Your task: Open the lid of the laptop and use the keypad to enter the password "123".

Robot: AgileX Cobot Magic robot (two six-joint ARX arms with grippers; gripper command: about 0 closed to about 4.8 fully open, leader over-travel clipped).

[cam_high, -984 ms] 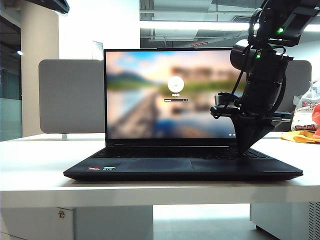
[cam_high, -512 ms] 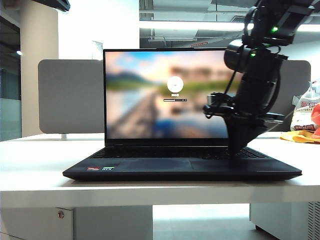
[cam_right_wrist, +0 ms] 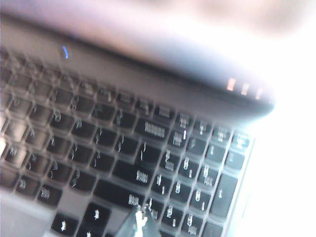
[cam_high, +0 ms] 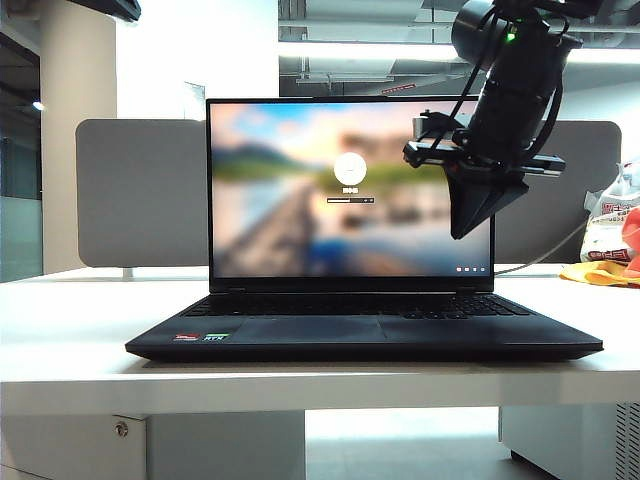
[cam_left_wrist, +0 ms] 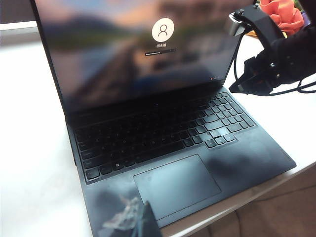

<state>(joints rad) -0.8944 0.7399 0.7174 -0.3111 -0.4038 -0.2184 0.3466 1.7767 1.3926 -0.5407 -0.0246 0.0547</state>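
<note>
The laptop point(cam_high: 360, 338) stands open on the white table, its lid point(cam_high: 300, 190) upright with a lit login screen facing me. The keypad point(cam_high: 350, 305) lies as a dark band below the screen. My right gripper point(cam_high: 459, 233) hangs shut, tip down, well above the right end of the keypad and in front of the screen's right edge. The right wrist view shows its tip point(cam_right_wrist: 140, 223) over the blurred number keys point(cam_right_wrist: 197, 182). My left gripper point(cam_left_wrist: 146, 222) is shut and empty, held high above the table. It is out of the exterior view.
A grey fabric divider point(cam_high: 140, 190) stands behind the laptop. A plastic bag and orange items point(cam_high: 610, 245) lie at the far right of the table. The table's front edge point(cam_high: 300, 385) runs just below the laptop.
My right gripper has lifted off the right side of the keypad and risen in front of the screen. The laptop, the screen and the left arm are unchanged.
</note>
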